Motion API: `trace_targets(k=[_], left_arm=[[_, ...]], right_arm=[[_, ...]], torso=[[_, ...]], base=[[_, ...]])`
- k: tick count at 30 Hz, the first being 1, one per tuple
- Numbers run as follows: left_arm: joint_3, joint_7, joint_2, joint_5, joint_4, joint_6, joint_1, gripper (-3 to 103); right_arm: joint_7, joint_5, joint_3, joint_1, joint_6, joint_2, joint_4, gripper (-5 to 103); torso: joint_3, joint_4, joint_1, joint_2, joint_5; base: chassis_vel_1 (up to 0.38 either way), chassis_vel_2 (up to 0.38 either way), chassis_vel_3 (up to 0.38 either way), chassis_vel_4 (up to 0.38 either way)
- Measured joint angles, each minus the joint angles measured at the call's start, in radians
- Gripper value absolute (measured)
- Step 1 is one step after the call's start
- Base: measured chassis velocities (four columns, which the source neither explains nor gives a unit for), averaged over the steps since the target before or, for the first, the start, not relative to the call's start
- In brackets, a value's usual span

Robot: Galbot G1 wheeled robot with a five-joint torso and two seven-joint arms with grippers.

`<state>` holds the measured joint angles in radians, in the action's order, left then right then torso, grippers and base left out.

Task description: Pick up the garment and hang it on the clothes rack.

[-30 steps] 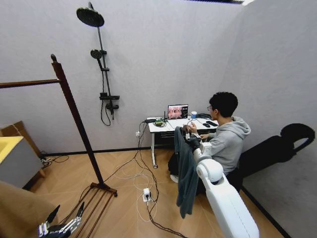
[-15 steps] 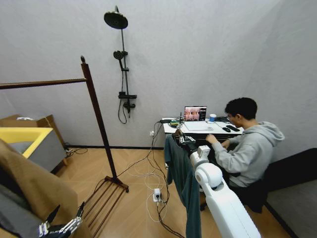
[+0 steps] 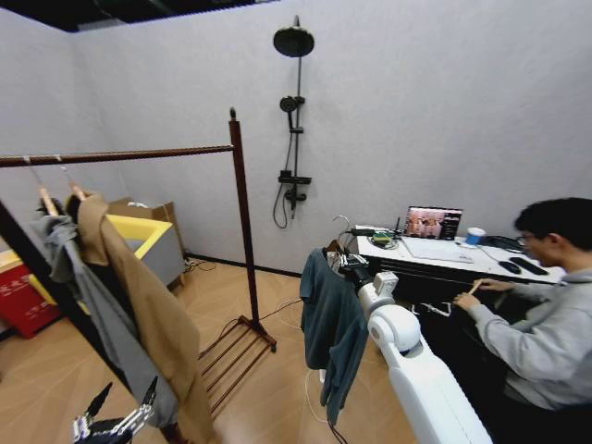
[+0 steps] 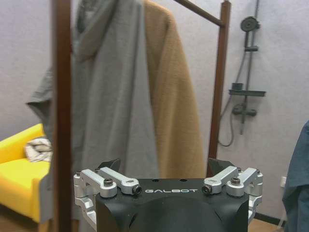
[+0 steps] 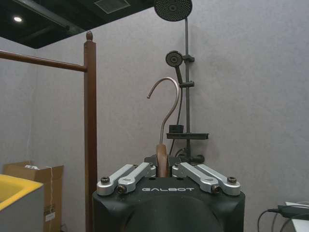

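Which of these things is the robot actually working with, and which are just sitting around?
Part of the job:
- garment, hanging from its hanger in the right gripper
- clothes rack, where it should go

Just there:
- grey hooded jacket and tan coat, already on the rack
- shower fixture
- desk with laptop
- left gripper, low and idle

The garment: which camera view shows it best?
The head view: the teal garment hangs there at full length from the right claw. The left wrist view catches just its edge. The right wrist view shows the hanger's metal hook above the claw, not the fabric.
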<state>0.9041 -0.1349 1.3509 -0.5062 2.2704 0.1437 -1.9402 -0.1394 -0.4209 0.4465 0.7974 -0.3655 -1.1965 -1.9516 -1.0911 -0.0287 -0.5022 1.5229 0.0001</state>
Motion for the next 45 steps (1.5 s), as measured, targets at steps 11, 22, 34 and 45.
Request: trace_targets(k=[11,22,34,45], left_arm=[[0.0,0.0,0.0,0.0,0.0,0.0,0.0,100],[0.0,0.0,0.0,0.0,0.0,0.0,0.0,100],[0.0,0.0,0.0,0.0,0.0,0.0,0.0,100],[0.0,0.0,0.0,0.0,0.0,0.0,0.0,100]], right_arm=[[0.012,-0.027,0.045,0.032,-0.007,0.026,-0.018,9],[0.012,-0.032,0.048,0.03,-0.012,0.028,-0.033,9],[-0.01,-0.083,0.06,0.057,-0.045,0.061,-0.063,9],[-0.017,-0.189,-0.043,-0.213,-0.075,0.248,-0.024,9]], torso=[[0.0,0.0001,0.0,0.0,0.0],[0.0,0.0,0.0,0.0,-0.0001],[0.0,0.0003,-0.001,0.0,0.0002],[0.0,-0.0006,0.001,0.0,-0.0002]], base=[[0.137,0.13,0.119,0.126],[0.065,0.174,0.185,0.076],[-0.048,0.303,0.303,-0.057],[0.022,0.047,0.049,0.013]])
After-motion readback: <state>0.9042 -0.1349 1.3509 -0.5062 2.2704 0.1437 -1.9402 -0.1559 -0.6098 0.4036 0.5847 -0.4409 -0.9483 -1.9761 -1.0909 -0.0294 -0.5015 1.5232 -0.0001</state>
